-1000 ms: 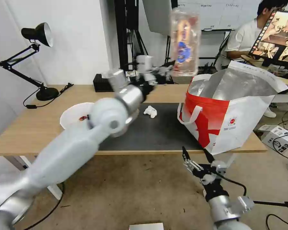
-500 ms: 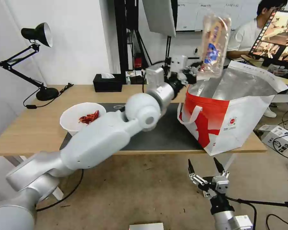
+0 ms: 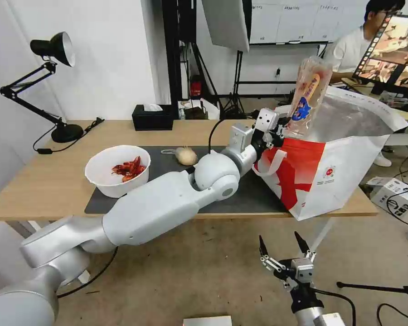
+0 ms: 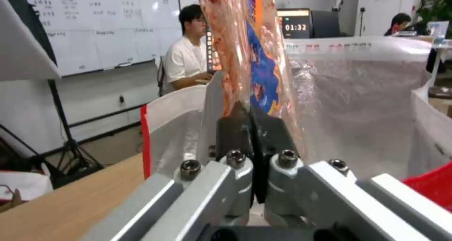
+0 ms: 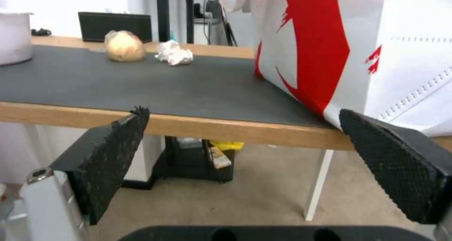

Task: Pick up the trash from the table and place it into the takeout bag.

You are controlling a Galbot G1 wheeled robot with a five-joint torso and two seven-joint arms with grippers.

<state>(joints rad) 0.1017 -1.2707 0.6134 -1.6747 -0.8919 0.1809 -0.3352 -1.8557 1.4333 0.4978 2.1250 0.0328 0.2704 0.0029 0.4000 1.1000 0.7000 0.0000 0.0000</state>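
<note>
Left hand (image 3: 283, 130) apparently clamping tray (image 3: 309, 97)

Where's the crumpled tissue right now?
On the dark mat in the right wrist view, the tissue lies between the beige lump and the bag.

Clear tray (image 3: 307, 96) streaked orange and blue above white bag (image 3: 349, 172) with red side, silver lining; white bowl (image 3: 105, 174), red shells (image 3: 129, 168); dark grey mat (image 5: 141, 82).

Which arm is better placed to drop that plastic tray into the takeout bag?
Left. Its tool is shut on the tray above the bag's open mouth; the right tool hangs open below the table edge.
</note>
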